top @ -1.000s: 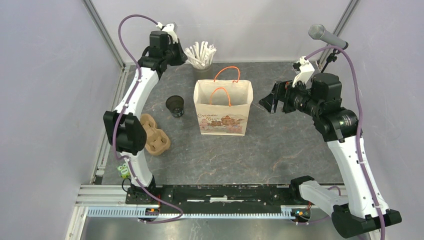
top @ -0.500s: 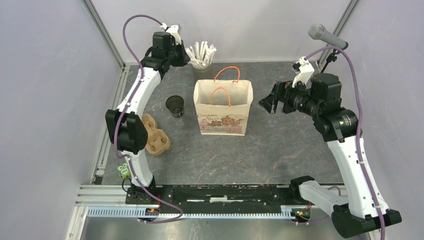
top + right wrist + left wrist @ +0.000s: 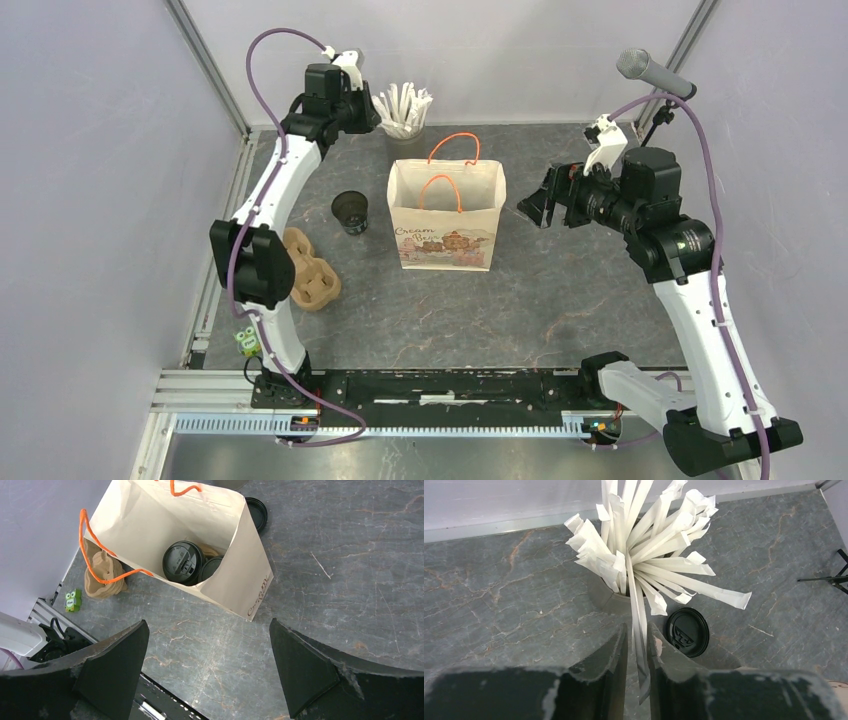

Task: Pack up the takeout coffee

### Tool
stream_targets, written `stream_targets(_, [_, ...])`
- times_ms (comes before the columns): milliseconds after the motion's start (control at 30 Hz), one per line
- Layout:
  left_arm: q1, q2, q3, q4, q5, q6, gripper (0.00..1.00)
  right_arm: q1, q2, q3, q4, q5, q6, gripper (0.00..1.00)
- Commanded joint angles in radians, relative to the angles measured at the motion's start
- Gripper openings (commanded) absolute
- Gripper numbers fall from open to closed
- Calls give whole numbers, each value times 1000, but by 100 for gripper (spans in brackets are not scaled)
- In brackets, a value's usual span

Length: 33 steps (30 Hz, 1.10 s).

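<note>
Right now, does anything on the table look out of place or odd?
Yes. A loose black lid lies flat on the table beside the straw cup, while a black cup left of the bag stands open, without a lid. Nothing looks spilled.

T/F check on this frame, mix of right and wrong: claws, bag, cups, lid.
1. The right claw is open and empty. True.
2. The paper bag is empty. False: a lidded black cup sits inside it.
3. A lidless black cup stands on the table, left of the bag in the top view. True.
4. The loose lid sits on the lidless black cup. False: it lies on the table beside the straw cup.
5. The left claw hovers over the paper bag. False: it is at the straw cup, with one wrapped straw between its fingers.
</note>
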<state>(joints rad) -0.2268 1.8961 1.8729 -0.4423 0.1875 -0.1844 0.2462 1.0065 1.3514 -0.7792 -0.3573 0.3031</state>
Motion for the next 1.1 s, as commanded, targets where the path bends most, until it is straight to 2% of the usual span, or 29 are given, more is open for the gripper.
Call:
stream_targets(0, [-3,-70,11,-7,10,40,28,-2,-16,-18,32,-3,15,97])
stream_targets(367, [-3,-93,-20,-7,26,40,35,-3,-19,-28,43,-10,17,98])
stream_targets(567, [-3,-72,-19,3,29,31,35,-3,-22,-26,40,-9,16,98])
stream_targets(833, [-3,-61,-6,10,32,33,27,-3,-26,-24,32,-1,15,98])
stream_targets(933, [-3,-59,-10,8,32,25,33,-4,-26,-24,34,-1,17,97])
stream_targets(1067, [-3,-48,-11,8,35,12,34,-2,-25,-20,35,-2,18,98])
